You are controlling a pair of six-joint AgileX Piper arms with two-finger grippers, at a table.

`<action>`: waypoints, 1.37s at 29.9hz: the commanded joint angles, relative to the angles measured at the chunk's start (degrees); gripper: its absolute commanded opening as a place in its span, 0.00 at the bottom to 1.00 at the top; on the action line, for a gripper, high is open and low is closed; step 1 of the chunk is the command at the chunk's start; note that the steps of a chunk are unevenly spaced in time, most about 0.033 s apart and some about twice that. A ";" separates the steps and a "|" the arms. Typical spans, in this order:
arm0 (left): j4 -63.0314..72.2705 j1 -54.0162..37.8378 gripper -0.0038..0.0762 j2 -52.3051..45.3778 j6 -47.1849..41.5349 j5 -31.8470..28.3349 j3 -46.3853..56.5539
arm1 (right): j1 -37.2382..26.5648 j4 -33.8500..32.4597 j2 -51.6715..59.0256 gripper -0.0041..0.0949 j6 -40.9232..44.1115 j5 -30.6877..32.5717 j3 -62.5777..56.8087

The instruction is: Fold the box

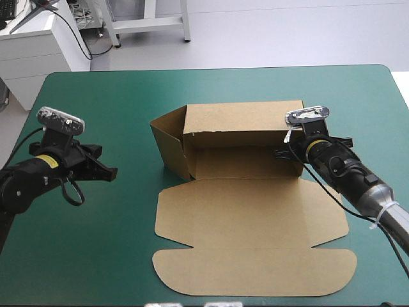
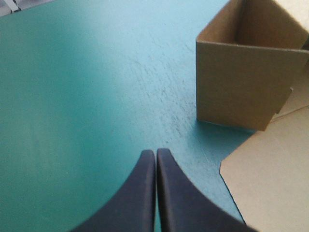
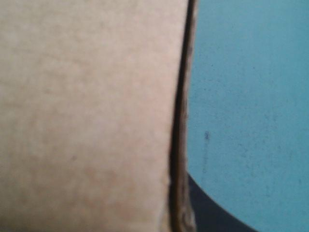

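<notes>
Pinching the right wall of the box (image 1: 246, 137) with the right gripper (image 1: 281, 153); left gripper (image 1: 108, 171) closed, empty, left of the box — might buckle that wall if tugged askew.

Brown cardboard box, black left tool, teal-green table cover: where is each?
Brown cardboard box (image 1: 243, 118): high view, its raised far wall.
Black left tool (image 2: 155, 154): left wrist view, between its shut fingertips.
Teal-green table cover (image 1: 115, 246): high view, bare near-left patch.

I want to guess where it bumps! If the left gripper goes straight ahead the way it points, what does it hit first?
Probably the teal-green cover: the left gripper, shut, aims at a bare part. The box stands off to one side, though depth is hard to judge.
</notes>
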State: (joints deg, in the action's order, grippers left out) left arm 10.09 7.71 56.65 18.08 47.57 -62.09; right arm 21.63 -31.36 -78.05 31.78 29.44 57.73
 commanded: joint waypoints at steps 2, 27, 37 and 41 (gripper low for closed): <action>1.89 -0.06 0.04 -4.92 -0.62 -4.83 3.88 | -0.03 1.34 4.31 0.02 -2.91 -0.29 3.74; 1.28 -0.06 0.04 -7.36 -0.38 -10.64 6.08 | -0.03 28.85 0.26 0.02 -30.65 28.59 16.01; 3.81 -0.06 0.04 -7.36 -0.27 -10.64 6.08 | -0.03 28.61 -11.81 0.02 -30.39 19.15 17.80; 4.05 -0.06 0.04 -7.36 -0.27 -10.51 6.08 | -0.03 29.00 -17.12 0.03 -30.16 14.91 21.51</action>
State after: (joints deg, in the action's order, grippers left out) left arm 12.54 7.71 49.88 18.08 40.71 -54.48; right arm 21.52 -4.05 -91.10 1.83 47.24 77.53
